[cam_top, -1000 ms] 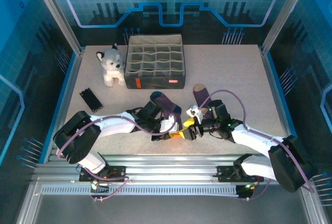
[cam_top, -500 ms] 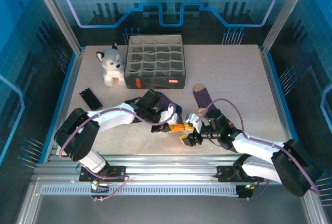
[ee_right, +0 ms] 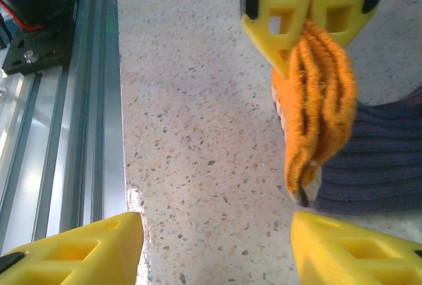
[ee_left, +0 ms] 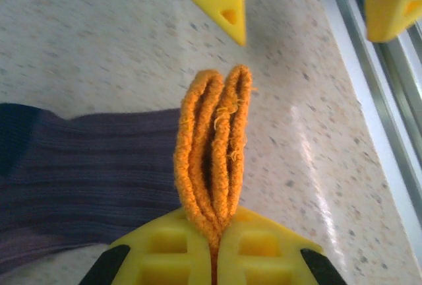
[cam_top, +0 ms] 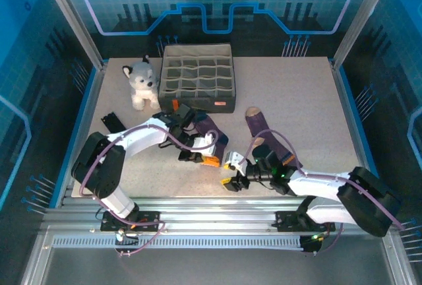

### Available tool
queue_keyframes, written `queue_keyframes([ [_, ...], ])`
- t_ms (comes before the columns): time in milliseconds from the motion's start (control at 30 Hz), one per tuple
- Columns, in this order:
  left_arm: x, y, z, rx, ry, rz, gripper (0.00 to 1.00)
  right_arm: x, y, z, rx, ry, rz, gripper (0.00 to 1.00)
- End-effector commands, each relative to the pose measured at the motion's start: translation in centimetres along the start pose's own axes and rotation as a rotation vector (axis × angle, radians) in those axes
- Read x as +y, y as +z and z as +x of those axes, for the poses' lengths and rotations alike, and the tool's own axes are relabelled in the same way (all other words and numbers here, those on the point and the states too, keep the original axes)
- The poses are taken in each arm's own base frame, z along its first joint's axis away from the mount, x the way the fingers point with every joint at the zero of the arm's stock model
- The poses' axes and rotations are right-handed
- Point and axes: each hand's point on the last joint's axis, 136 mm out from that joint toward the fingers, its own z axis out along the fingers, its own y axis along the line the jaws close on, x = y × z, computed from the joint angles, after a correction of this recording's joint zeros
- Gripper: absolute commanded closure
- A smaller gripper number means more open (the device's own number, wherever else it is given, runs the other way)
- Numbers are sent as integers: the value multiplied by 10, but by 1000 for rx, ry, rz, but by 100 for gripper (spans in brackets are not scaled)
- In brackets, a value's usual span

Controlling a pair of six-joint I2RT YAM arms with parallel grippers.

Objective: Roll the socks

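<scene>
The left pincer (ee_left: 216, 235) clamps the folded orange cuff (ee_left: 214, 140) of the purple sock (ee_left: 92, 159), presenting it just ahead of the right pincer (ee_right: 214, 252), which is spread wide, probably for a second grip.

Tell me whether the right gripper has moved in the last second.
Yes. The right gripper has drawn back toward the near rail, farther from the organizer box.
</scene>
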Motion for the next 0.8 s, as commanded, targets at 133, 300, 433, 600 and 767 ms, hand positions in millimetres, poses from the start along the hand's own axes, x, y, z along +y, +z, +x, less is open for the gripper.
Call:
queue_keyframes([
  [133,-32,2,16,-12,116,-18,100,-1,27,-32,-120,-105,78,40],
  [300,-39,6,21,-12,96,-8,100,6,49,-31,-150,-106,87,42],
  [433,-39,4,20,-20,99,-26,100,8,58,-35,-187,-120,130,45],
  [600,-40,4,22,-14,87,-23,100,7,60,-39,-206,-127,158,51],
  [767,-41,6,25,-11,78,-26,100,8,57,-39,-198,-142,158,66],
])
